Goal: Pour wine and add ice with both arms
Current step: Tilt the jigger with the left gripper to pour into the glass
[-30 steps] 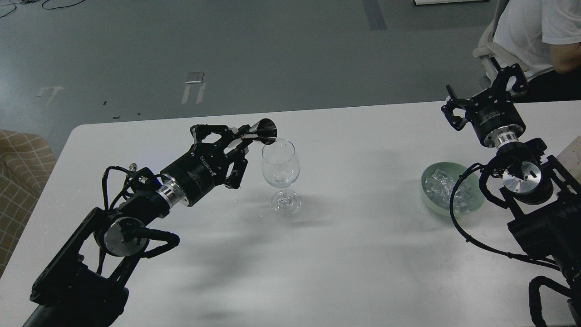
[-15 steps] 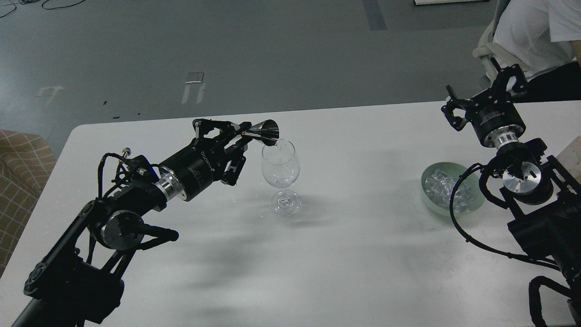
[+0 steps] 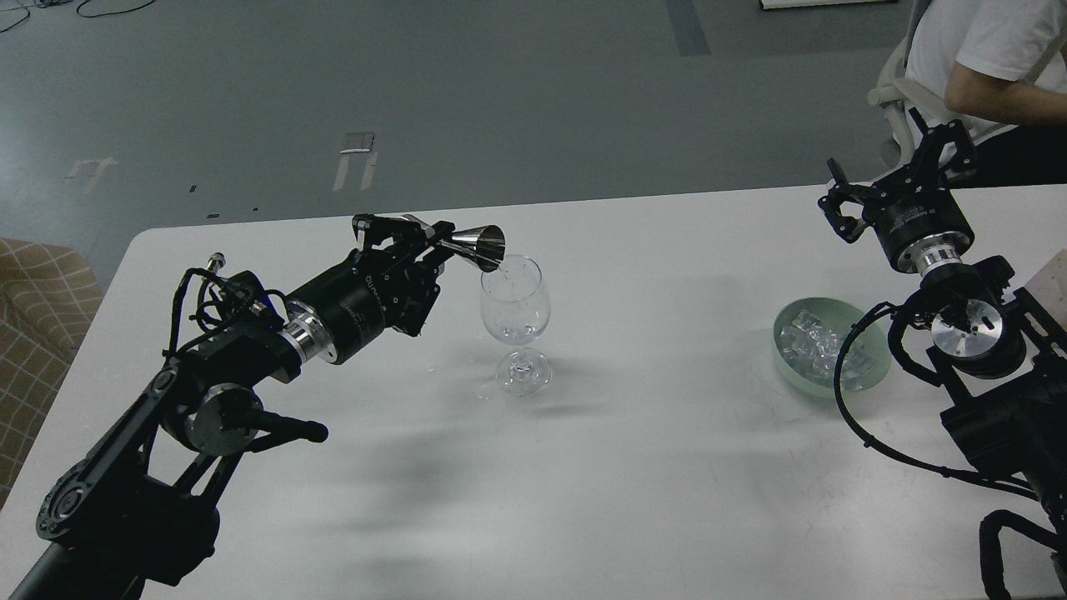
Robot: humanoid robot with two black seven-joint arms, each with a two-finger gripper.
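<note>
A clear stemmed wine glass (image 3: 516,321) stands upright on the white table (image 3: 633,467). My left gripper (image 3: 429,237) is shut on a small shiny metal cone cup (image 3: 479,246), tipped with its mouth at the glass rim. A thin clear stream of wine (image 3: 506,271) shows at the rim. The ice (image 3: 813,346) is a heap of clear cubes in a pale green bowl (image 3: 788,367) at the right. My right gripper (image 3: 896,179) is open and empty, held above the table's far edge, behind the bowl.
A seated person in a white shirt (image 3: 975,50) is at the far right, close behind my right gripper. A checked fabric seat (image 3: 37,308) stands left of the table. A pale block (image 3: 1052,283) shows at the right edge.
My left arm has drawn back to the left and rolled the cone cup further over the glass rim. My right gripper has shifted slightly right. The person's arm has moved.
</note>
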